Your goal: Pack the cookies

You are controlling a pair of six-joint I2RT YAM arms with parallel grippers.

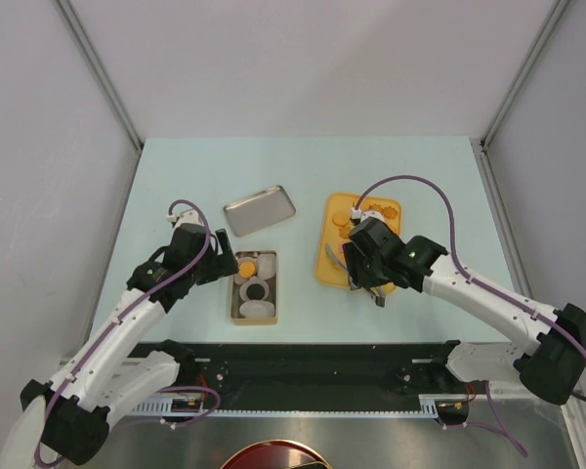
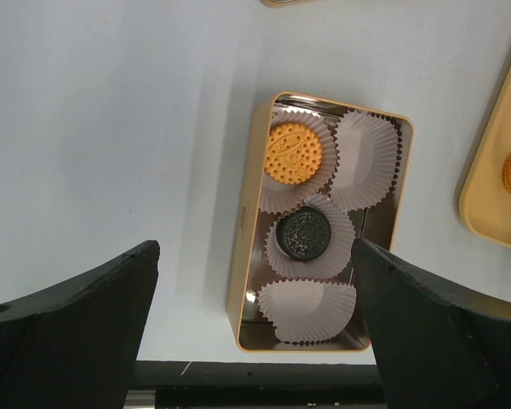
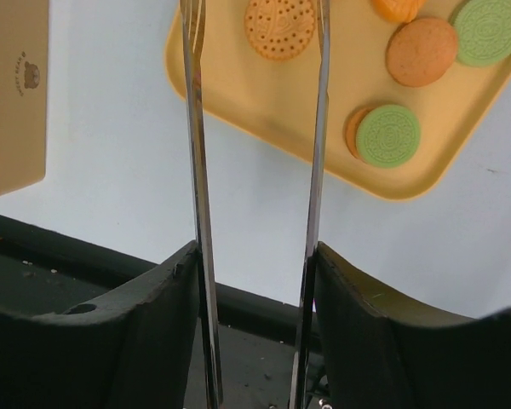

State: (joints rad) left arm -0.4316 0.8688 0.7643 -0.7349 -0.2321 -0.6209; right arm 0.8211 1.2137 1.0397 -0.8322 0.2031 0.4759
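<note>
Several cookies lie on a yellow tray [image 1: 334,266]: an orange one [image 3: 279,25], a brown one [image 3: 422,49] and two green ones [image 3: 387,135]. My right gripper [image 3: 255,251] holds metal tongs [image 3: 194,170]. Their two arms reach over the tray [image 3: 264,94] on either side of the orange cookie; their tips are out of view. The tin box [image 2: 249,213] holds an orange cookie [image 2: 294,154] and a black cookie [image 2: 302,234] in white paper cups, plus two empty cups [image 2: 370,158]. My left gripper [image 2: 254,256] is open and empty above the box [image 1: 236,303].
The metal lid [image 1: 260,210] lies upside down behind the box. The box's cream side [image 3: 17,94] shows at the left of the right wrist view. A black rail [image 1: 313,357] runs along the table's near edge.
</note>
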